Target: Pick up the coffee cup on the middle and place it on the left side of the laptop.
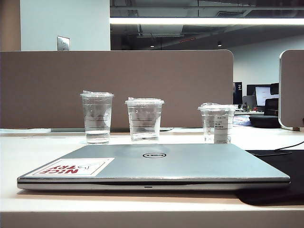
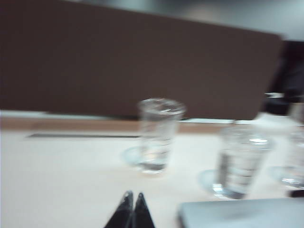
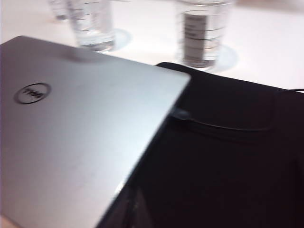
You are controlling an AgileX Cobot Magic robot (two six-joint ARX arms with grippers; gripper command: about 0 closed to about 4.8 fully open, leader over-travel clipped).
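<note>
Three clear cups stand in a row across the middle of the exterior view, behind the closed laptop that fills the lower half of the frame. The coffee cup is the wide one at centre, lid on, thin dark lines on its side, upright on the table and well apart from its neighbours. To its left stands the slimmer cup, to its right the cup with a white label. The laptop lies flat with its lid shut, round logo in the middle and a red-and-white sticker at its lower left corner. A black mat sits under its right edge, and a thin cable runs from the laptop's side across the mat. No arm shows in the exterior view. In the blurred left wrist view, the left gripper pokes in at the bottom edge, its two dark fingertips pressed together with nothing between them, well above bare table and short of the cups. The right gripper is barely a dark shape at the bottom of the right wrist view, over the mat by the laptop's corner, and I cannot tell how its fingers stand.
</note>
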